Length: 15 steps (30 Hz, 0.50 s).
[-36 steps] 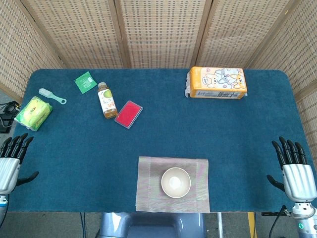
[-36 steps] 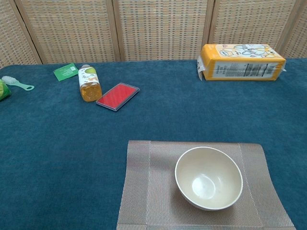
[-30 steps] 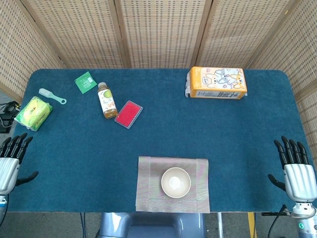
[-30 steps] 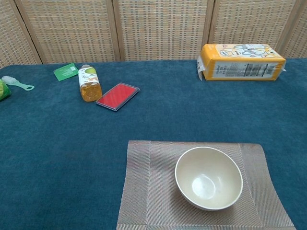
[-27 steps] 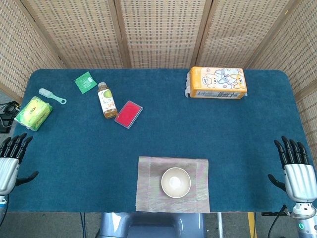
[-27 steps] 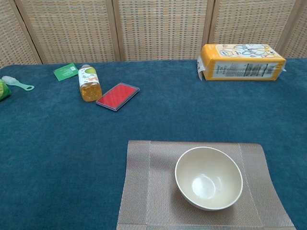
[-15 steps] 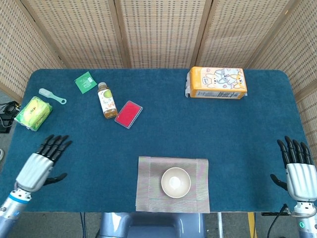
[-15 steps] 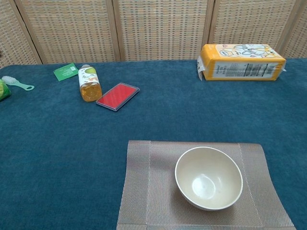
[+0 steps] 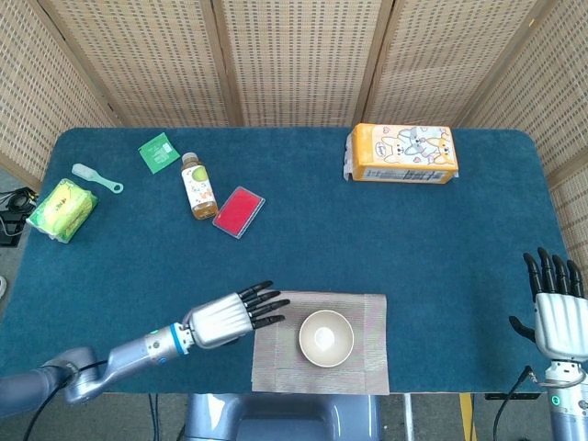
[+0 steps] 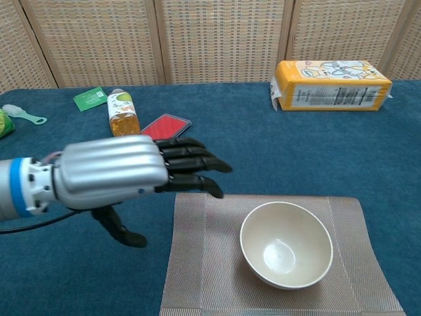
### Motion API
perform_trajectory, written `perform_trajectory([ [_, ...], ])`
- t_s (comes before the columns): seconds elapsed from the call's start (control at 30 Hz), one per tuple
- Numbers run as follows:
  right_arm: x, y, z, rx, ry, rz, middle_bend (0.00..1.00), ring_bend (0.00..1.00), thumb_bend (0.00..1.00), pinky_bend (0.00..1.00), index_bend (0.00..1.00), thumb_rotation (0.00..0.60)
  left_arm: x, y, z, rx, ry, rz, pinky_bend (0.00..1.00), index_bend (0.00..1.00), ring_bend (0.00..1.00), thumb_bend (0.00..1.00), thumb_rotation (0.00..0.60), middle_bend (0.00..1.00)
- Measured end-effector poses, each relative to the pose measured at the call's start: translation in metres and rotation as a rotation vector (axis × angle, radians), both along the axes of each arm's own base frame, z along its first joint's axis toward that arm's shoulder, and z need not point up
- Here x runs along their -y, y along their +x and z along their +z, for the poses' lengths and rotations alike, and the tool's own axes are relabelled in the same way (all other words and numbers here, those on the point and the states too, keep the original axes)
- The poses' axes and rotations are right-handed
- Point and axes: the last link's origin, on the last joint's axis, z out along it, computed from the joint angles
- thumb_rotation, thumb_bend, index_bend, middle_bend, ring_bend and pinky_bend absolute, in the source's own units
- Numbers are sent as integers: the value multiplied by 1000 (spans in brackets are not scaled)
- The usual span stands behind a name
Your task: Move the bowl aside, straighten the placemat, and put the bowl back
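A cream bowl [image 9: 326, 337] [image 10: 286, 244] stands on a grey-brown woven placemat [image 9: 278, 363] [image 10: 197, 263] at the table's near edge. My left hand [image 9: 230, 317] [image 10: 125, 172] hovers open just left of the bowl, over the mat's left border, fingers stretched toward the bowl and holding nothing. My right hand [image 9: 555, 312] stays open at the far right edge of the table, fingers pointing away from me; the chest view does not show it.
At the back left lie a small juice bottle [image 9: 197, 186], a red flat case [image 9: 239, 212], a green packet [image 9: 159, 152], a pale brush [image 9: 96, 178] and a yellow-green pack [image 9: 62, 209]. An orange tissue pack [image 9: 403, 153] sits at the back right.
My left hand has swung in from the table's left edge to just beside the bowl. The right hand has drifted slightly right. Bowl and placemat have not moved.
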Motion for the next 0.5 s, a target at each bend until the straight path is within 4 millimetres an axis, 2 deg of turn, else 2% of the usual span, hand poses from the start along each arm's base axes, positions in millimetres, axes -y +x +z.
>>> perform_trajectory([
  [0.33,0,-2,3,9,-10,-12,0,0,0,0,0,600,-3,59,-65,-23,-44,-156,0,238,0,10,600,0],
  [0.43,-1,-3,6,15,-14,-11,0,0,0,0,0,600,-1,72,-80,-31,-52,-174,0,315,0,128,600,0],
  [0.5,-1,-2,7,18,-19,-10,0,0,0,0,0,600,0,77,-85,-36,-55,-176,0,389,0,267,600,0],
])
